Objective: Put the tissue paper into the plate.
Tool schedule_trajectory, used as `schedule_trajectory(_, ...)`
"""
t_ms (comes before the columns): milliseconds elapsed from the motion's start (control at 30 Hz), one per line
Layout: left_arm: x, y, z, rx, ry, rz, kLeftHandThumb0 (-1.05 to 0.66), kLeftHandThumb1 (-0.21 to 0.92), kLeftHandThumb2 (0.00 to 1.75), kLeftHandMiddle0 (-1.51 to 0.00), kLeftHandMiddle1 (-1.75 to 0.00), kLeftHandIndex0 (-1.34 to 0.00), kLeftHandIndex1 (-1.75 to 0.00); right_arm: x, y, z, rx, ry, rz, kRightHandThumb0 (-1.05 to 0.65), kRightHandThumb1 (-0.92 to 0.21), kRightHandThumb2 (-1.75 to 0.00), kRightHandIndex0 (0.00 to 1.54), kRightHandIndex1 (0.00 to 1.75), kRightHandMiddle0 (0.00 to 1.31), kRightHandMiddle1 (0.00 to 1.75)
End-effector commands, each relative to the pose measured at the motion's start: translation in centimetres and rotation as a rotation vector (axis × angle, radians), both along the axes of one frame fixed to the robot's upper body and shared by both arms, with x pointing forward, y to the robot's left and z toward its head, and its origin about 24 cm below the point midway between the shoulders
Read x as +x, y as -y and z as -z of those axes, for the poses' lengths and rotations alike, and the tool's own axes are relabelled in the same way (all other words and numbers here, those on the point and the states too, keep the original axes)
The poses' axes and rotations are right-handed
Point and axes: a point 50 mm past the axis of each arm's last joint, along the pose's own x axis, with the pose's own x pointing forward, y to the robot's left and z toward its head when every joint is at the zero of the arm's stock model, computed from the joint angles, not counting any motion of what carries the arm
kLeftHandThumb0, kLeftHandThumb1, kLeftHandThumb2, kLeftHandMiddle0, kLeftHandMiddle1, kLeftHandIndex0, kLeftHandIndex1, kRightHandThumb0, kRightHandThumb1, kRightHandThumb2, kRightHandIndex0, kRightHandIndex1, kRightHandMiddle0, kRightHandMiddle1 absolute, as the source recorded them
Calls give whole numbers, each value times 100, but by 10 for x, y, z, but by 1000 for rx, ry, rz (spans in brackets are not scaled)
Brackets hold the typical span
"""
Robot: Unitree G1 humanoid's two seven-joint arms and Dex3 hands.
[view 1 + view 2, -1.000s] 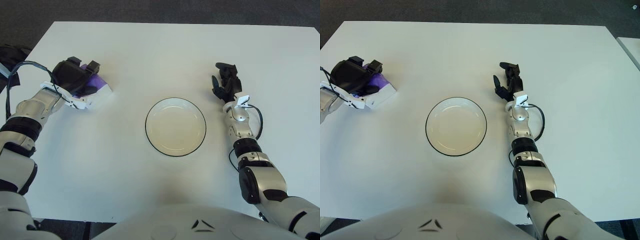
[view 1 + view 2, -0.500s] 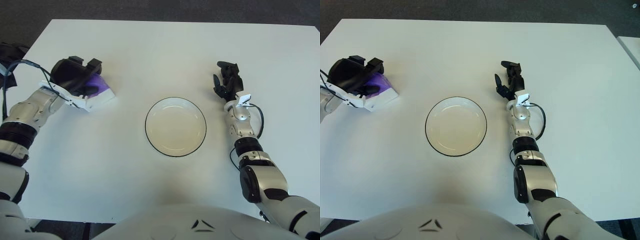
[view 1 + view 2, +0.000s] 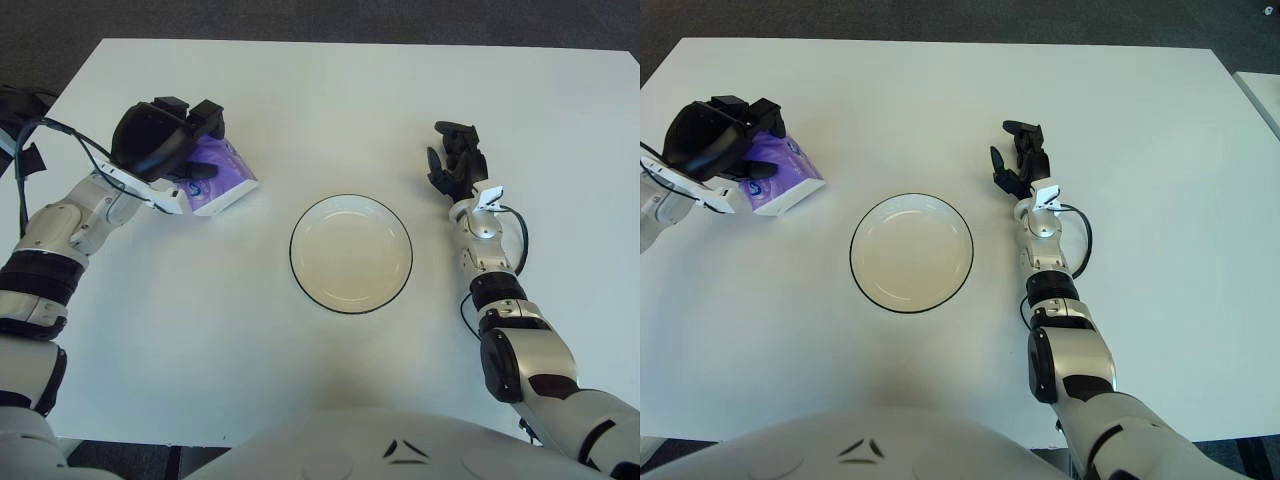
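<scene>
A purple and white tissue pack (image 3: 222, 179) is held in my left hand (image 3: 165, 140), which is shut on it at the table's left, a short way left of the plate. The tilted pack pokes out to the right of the black fingers. The white plate (image 3: 351, 252) with a dark rim sits at the table's middle with nothing in it. My right hand (image 3: 456, 160) shows right of the plate, fingers loosely spread and holding nothing.
The white table (image 3: 330, 90) spreads under everything, with its dark far edge at the top and the floor beyond. My own torso fills the bottom of both views.
My left hand has carried the tissue pack to the right, closer to the plate, and the pack now shows more of its purple face. The right hand has barely moved.
</scene>
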Motion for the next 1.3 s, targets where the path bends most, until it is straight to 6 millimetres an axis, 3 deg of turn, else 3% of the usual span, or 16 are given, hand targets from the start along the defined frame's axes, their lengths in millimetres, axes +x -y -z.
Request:
schedule_trajectory(0, -1, 16, -22, -28, 96, 81, -45, 37, 124, -115, -175, -56, -175, -32, 7, 70, 28, -331, 35, -59, -82, -55, 36, 23, 3, 110)
schedule_trajectory(300, -2, 35, -33, -27, 172, 150, -45, 38, 123, -113, -175, -55, -175, -29, 5, 70, 29, -337, 34, -59, -82, -55, 36, 22, 3, 110)
schedule_trajectory(1267, -5, 48, -45, -13, 198, 168, -45, 38, 124, -111, -175, -56, -175, -28, 2, 71, 29, -342, 34, -59, -82, -55, 36, 22, 3, 110)
